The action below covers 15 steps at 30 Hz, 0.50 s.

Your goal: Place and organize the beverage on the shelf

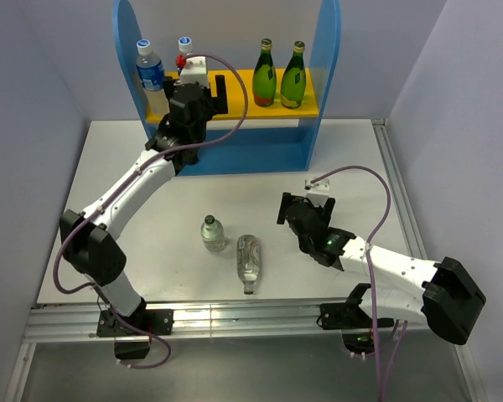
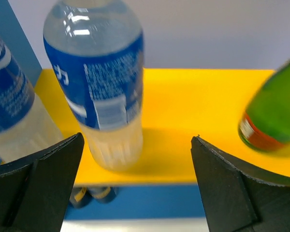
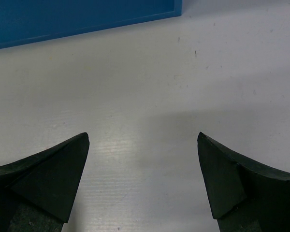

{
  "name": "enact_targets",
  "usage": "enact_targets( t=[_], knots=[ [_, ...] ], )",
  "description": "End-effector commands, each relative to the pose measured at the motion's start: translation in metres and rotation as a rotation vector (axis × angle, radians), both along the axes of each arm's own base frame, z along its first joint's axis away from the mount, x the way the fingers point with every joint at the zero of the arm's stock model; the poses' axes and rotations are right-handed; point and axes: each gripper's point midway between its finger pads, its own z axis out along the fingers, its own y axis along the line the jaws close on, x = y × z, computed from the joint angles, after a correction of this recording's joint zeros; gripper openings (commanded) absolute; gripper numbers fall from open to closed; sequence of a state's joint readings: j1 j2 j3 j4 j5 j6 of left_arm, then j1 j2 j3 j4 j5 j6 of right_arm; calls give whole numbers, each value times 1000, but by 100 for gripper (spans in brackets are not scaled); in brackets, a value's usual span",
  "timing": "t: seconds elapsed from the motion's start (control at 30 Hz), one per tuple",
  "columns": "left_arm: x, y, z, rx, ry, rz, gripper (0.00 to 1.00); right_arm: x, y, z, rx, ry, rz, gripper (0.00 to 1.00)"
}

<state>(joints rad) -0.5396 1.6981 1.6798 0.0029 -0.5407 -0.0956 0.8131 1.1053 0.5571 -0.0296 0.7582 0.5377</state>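
The shelf stands at the back, with a yellow upper board. Two green bottles stand on the board's right. Two blue-label bottles stand on its left: one near the side panel, the other partly hidden behind my left gripper. In the left wrist view that gripper is open and empty, just in front of the nearer blue-label bottle. Two short clear bottles are on the table, one upright, one lying down. My right gripper is open and empty, low over the bare table.
Two dark cans sit on the lower level under the board's left part. The shelf's blue base lies ahead of the right gripper. A metal rail runs along the table's right edge.
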Motion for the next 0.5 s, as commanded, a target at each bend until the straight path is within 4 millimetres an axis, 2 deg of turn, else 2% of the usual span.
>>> enact_targets(
  t=[0.0, 0.13, 0.17, 0.2, 0.23, 0.27, 0.33, 0.37, 0.43, 0.47],
  knots=[
    [-36, 3, 28, -48, -28, 22, 99, 11, 4, 27, 55, -65, -29, 100],
    [-87, -1, 21, -54, -16, 16, 99, 11, 4, 27, 56, -66, -29, 100],
    [-104, -16, 18, -52, -9, -26, 99, 11, 4, 27, 57, -65, -28, 100],
    [-117, -16, 11, -42, 7, -23, 99, 11, 4, 27, 58, -64, -28, 100],
    [-135, -14, 1, -59, 24, -34, 99, 11, 4, 26, 55, -62, -28, 100],
    [-156, -27, -5, -69, 40, -80, 99, 11, 3, 25, 52, -59, -32, 100],
    [-188, -20, -34, -118, 94, -86, 99, 10, 3, 27, 57, -64, -32, 100],
    [-207, -30, -44, -131, 115, -136, 99, 10, 3, 27, 58, -64, -31, 100],
    [-234, -18, -77, -180, 169, -137, 99, 10, 3, 27, 63, -66, -28, 100],
    [-249, -23, -88, -192, 189, -177, 99, 10, 3, 28, 66, -68, -32, 100]
  ],
)
